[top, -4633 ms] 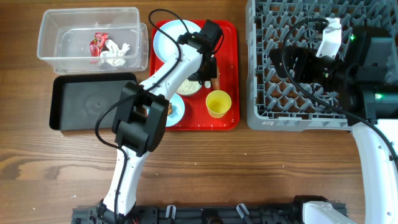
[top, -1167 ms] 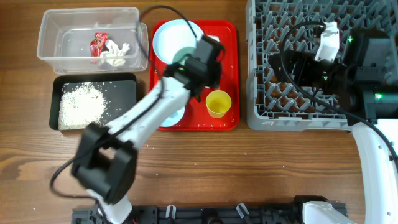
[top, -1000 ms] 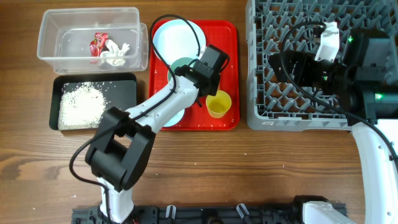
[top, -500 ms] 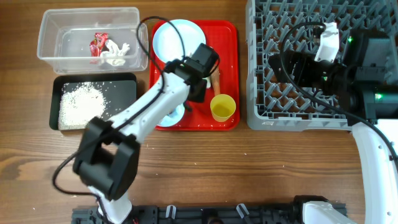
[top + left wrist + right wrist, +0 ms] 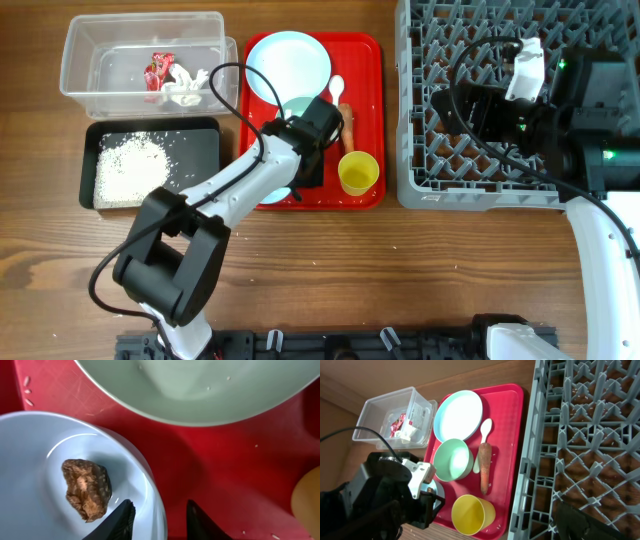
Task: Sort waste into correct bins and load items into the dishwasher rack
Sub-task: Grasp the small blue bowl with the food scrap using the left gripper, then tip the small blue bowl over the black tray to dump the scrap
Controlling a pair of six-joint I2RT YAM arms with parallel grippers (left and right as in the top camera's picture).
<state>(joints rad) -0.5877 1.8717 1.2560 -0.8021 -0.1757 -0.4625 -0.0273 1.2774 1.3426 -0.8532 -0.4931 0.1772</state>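
My left gripper (image 5: 160, 522) is open, its fingers straddling the rim of the small light-blue bowl (image 5: 35, 460), which holds the brown food chunk (image 5: 87, 487). In the overhead view it (image 5: 305, 162) is at the front of the red tray, with the bowl (image 5: 272, 190) beneath it. The pale green bowl (image 5: 297, 105), plate (image 5: 290, 65), spoon (image 5: 337, 90), carrot stick (image 5: 346, 122) and yellow cup (image 5: 358, 173) are on that tray. My right gripper (image 5: 465, 105) is open and empty above the rack (image 5: 500, 195).
The clear tub (image 5: 100, 60) holds the red-and-white wrapper (image 5: 157, 72) and the paper scrap (image 5: 185, 88). The black tray (image 5: 200, 140) holds the rice (image 5: 128, 160). The red tray (image 5: 365, 60) lies between the bins and the rack. Bare wood runs along the front.
Rice now lies in the black tray. The pale green bowl is back on the red tray. My left gripper has moved forward onto the small blue bowl's rim. The right arm is still.
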